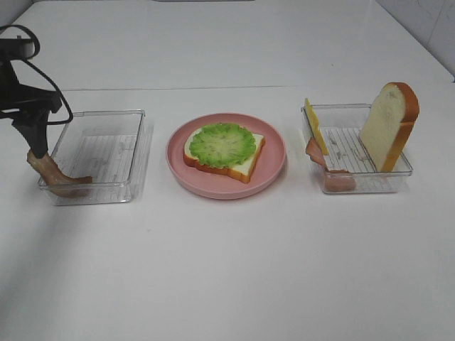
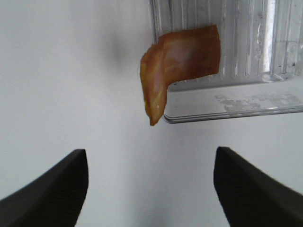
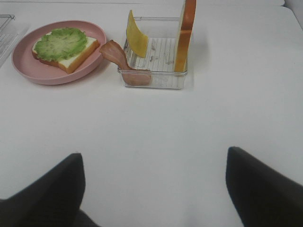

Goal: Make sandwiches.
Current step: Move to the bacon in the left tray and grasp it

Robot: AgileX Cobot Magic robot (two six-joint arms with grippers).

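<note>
A white bread slice [image 1: 242, 165] with orange-brown crust lies on the round pink plate [image 1: 274, 174], topped by a green lettuce leaf [image 1: 222, 144]. A brown-red bacon strip [image 1: 53, 174] hangs over the front left corner of the left clear tray [image 1: 135, 153]; it also shows in the left wrist view [image 2: 182, 59]. My left gripper [image 1: 34, 145] is open and empty just above the strip's outer end, its dark fingers [image 2: 52, 189] apart. The right clear tray [image 1: 394, 177] holds an upright bread slice [image 1: 387, 124], a leaning yellow cheese square [image 1: 315, 124] and a pink ham strip [image 1: 323, 165] over its corner. My right gripper [image 3: 154, 189] is open and empty, well short of that tray.
The white table [image 1: 227, 270] carries the left tray, the plate and the right tray in a row. The left arm and its black cable [image 1: 43, 78] stand at the far left edge. In the right wrist view the plate [image 3: 28, 75] lies beside the right tray [image 3: 156, 80].
</note>
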